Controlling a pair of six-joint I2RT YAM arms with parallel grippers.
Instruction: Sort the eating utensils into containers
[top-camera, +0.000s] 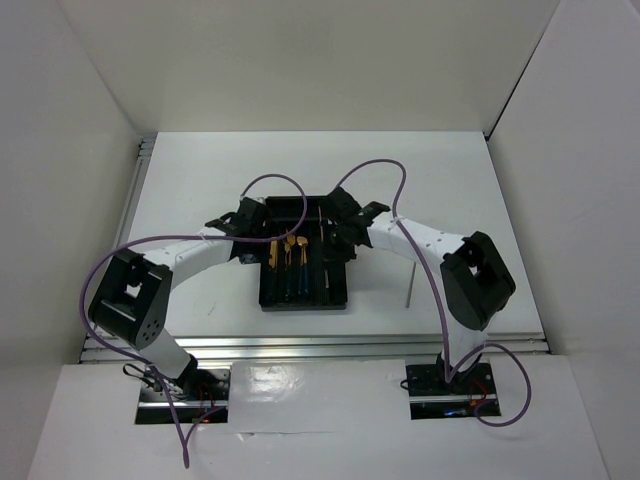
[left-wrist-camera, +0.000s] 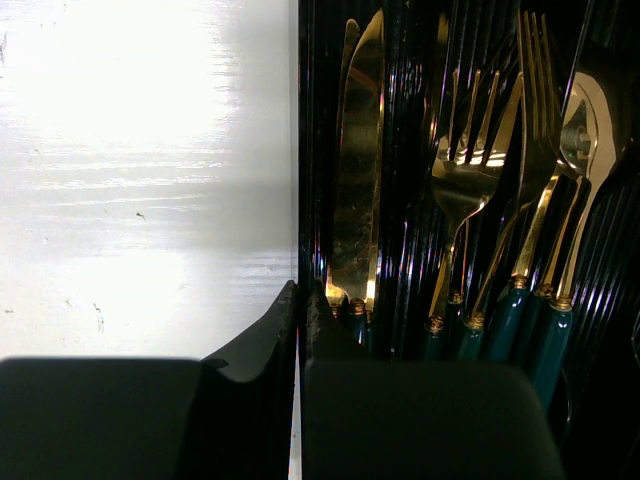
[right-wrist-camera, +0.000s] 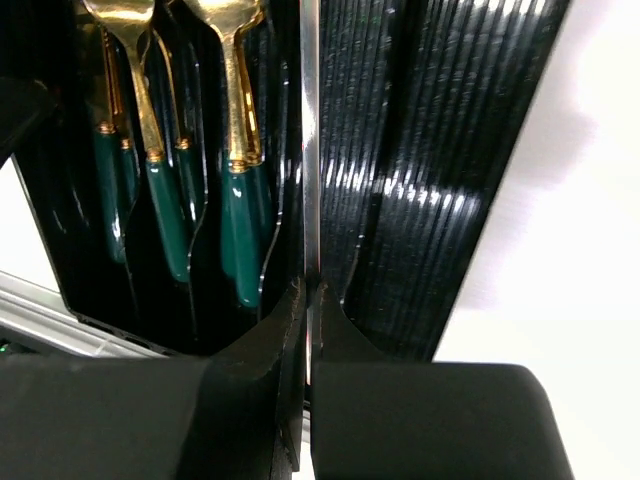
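Observation:
The black tray (top-camera: 305, 300) lies mid-table. Several gold-headed, teal-handled utensils (top-camera: 288, 262) lie in its left compartments: knives (left-wrist-camera: 358, 170), forks (left-wrist-camera: 470, 170) and spoons (right-wrist-camera: 235, 60). My right gripper (right-wrist-camera: 310, 288) is shut on a thin grey chopstick (right-wrist-camera: 310, 150). The chopstick runs lengthwise over the tray (right-wrist-camera: 440, 150), beside the spoons. In the top view this gripper (top-camera: 338, 218) is over the tray's far right part. My left gripper (left-wrist-camera: 302, 292) is shut with its tips either side of the tray's left wall (left-wrist-camera: 300, 150). In the top view it (top-camera: 255, 215) is at the middle of the tray's left side.
A second thin chopstick (top-camera: 410, 280) lies on the white table right of the tray, near the right arm. White walls enclose the table on three sides. An aluminium rail (top-camera: 300, 345) runs along the near edge.

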